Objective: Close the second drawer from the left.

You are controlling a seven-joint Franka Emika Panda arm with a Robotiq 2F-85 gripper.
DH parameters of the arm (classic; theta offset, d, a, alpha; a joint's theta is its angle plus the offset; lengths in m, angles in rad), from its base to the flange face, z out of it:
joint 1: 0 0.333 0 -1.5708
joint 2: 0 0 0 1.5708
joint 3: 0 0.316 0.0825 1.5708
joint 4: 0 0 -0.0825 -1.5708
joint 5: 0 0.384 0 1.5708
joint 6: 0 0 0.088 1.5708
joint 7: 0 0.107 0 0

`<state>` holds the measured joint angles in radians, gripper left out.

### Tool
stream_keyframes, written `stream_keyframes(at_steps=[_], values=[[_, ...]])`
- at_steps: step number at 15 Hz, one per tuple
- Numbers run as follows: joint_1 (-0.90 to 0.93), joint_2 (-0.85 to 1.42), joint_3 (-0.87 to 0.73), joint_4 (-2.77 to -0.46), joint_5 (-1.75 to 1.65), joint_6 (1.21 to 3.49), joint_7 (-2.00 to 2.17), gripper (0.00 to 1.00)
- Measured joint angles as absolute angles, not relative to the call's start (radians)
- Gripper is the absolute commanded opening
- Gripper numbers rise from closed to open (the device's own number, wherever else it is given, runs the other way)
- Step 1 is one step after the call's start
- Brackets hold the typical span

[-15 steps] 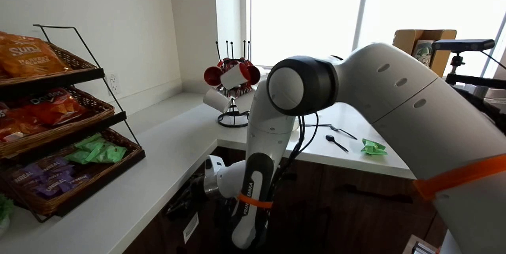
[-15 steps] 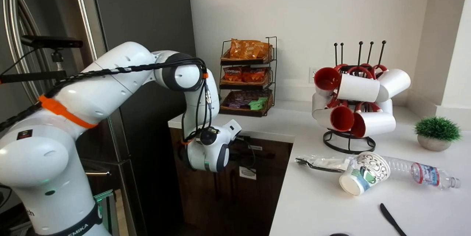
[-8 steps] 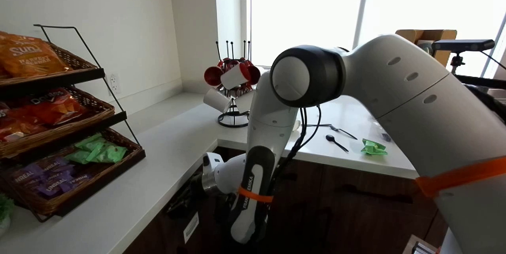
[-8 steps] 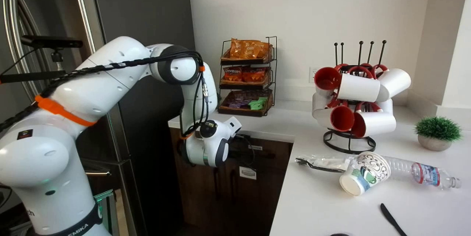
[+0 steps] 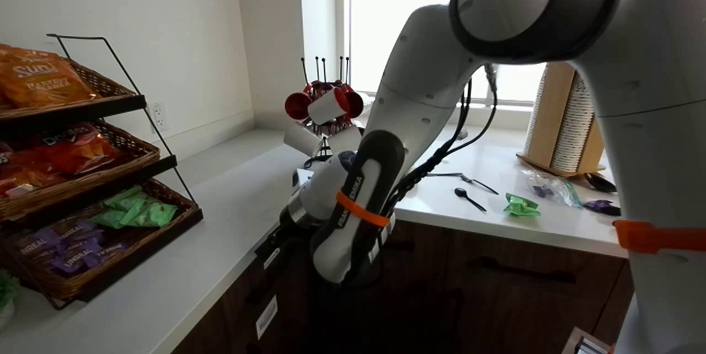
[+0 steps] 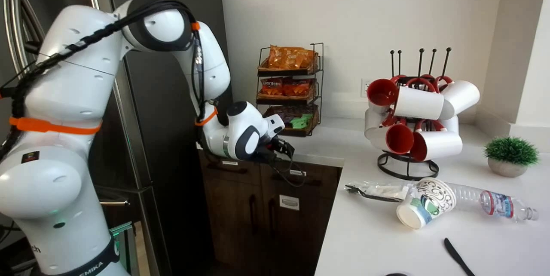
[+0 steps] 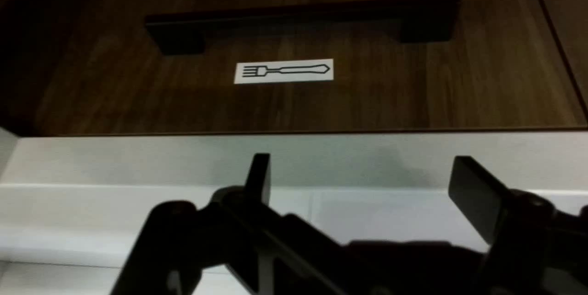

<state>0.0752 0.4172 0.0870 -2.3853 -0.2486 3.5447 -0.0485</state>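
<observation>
The second drawer from the left (image 6: 323, 173) is a dark brown wooden front with a black bar handle (image 7: 303, 12) and a white fork label (image 7: 283, 71). The drawer front (image 7: 390, 93) fills the upper part of the wrist view, which appears upside down. It sits close under the white counter edge, and no open interior shows. The label also shows in an exterior view (image 5: 271, 258). My gripper (image 7: 362, 168) is open and empty, fingers wide apart, with the counter edge behind them. In an exterior view the gripper (image 6: 284, 147) hangs at counter-edge height, above the handle and not touching it.
A similar drawer (image 6: 249, 175) is beside it, above taller cabinet doors (image 6: 230, 220). The white counter (image 6: 365, 250) carries a snack rack (image 6: 288, 91), a mug stand (image 6: 408, 125), a paper cup (image 6: 425, 203) and a bottle (image 6: 494, 203). A dark refrigerator (image 6: 180, 95) stands close to the arm.
The arm has risen and drawn back. My gripper has moved up from in front of the drawer to counter-edge height, uncovering more of the drawer fronts. The drawer has not visibly moved.
</observation>
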Motion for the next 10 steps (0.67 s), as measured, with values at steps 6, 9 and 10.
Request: stream_keyframes(at_steps=[6,9,10], values=[[0.340,0.055,-0.217,-2.475,-0.083,3.085,-0.007,1.00],[0.336,-0.102,-0.305,-2.482,-0.316,2.828,0.209,1.00],[0.315,-0.150,-0.293,-2.487,-0.368,2.740,0.275,1.00]])
